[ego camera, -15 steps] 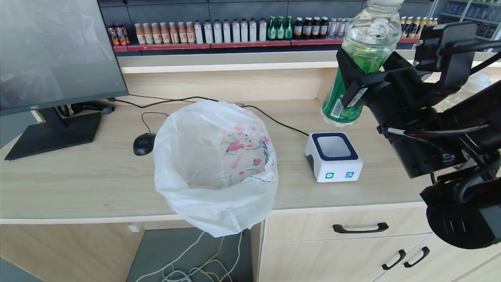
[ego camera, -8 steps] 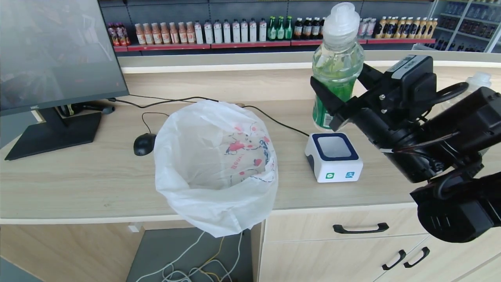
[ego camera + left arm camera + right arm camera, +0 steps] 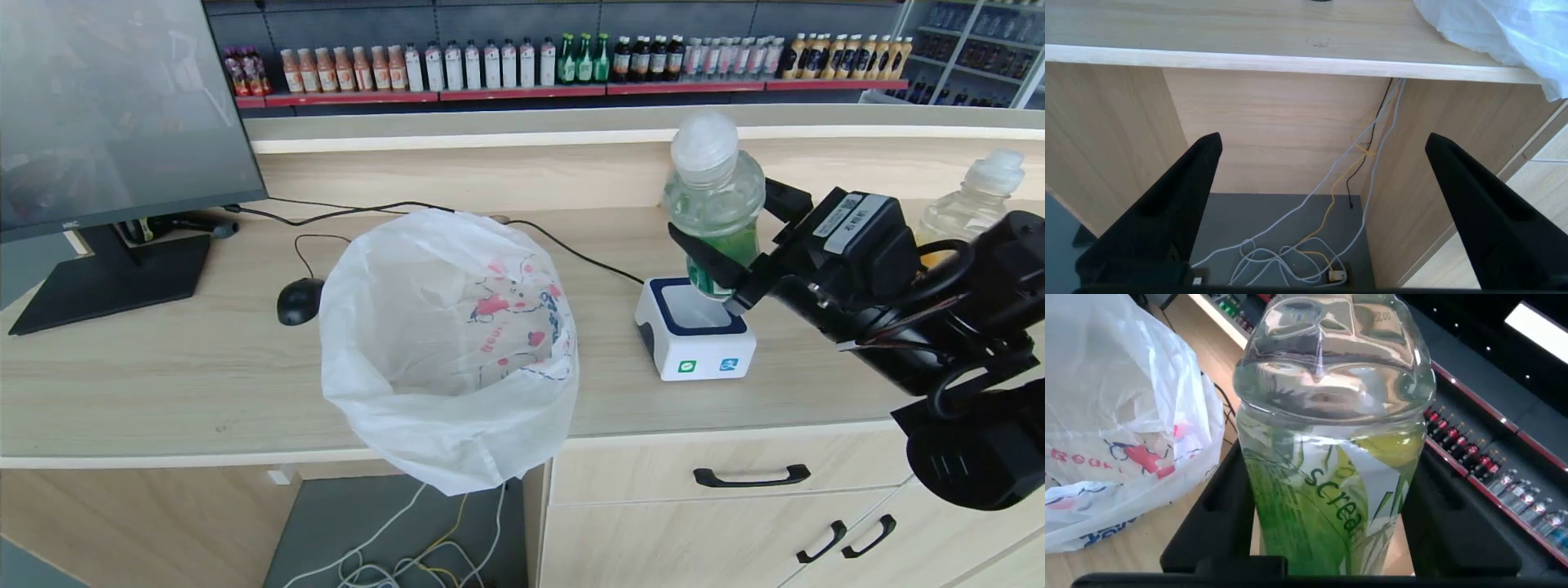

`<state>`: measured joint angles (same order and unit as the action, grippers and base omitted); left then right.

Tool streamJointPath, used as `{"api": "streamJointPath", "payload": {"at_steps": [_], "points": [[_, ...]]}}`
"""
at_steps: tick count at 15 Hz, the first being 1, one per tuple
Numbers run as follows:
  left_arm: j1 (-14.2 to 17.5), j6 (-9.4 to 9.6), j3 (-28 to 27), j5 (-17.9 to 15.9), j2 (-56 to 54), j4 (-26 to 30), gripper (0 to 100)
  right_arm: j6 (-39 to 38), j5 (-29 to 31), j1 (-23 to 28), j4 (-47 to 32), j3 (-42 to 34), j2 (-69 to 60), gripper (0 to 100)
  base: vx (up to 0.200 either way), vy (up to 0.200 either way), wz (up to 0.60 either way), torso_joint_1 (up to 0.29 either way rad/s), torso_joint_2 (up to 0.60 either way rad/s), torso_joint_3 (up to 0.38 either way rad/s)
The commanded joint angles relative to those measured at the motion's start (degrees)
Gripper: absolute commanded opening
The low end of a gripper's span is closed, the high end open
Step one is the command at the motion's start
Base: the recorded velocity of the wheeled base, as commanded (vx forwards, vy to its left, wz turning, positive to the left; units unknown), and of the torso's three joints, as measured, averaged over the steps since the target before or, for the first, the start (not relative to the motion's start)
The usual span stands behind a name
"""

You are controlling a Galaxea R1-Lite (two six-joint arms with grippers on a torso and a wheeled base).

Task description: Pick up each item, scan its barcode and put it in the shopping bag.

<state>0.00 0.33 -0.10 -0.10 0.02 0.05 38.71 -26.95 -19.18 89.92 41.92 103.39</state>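
While right pincer [image 3: 723, 237] clasps green bottle [image 3: 713, 194], now lowered over scanner [image 3: 695, 349], perhaps touching, left pincer [image 3: 1321, 145] spread empty

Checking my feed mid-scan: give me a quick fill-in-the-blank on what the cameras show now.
The right gripper holds a bottle with a ____ label.
The bottle hangs over the scanner, not yet in the ____.
The left gripper, below the counter, is ____.
Missing: green; shopping bag; open.
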Motion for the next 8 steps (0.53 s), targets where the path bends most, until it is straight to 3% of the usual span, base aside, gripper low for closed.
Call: {"api": "streamJointPath", "payload": {"at_steps": [1, 8], "points": [[0.0, 0.02, 0.0, 0.0, 0.0, 0.0, 100, 0.7, -1.6, 1.2, 0.1, 0.3, 0.2, 0, 0.000, 0.000, 0.00, 0.000, 0.00, 0.000], [0.0, 0.02, 0.0, 0.0, 0.0, 0.0, 100, 6.6, -9.3, 1.6, 0.1, 1.3, 2.8, 0, 0.000, 0.000, 0.00, 0.000, 0.00, 0.000]]}}
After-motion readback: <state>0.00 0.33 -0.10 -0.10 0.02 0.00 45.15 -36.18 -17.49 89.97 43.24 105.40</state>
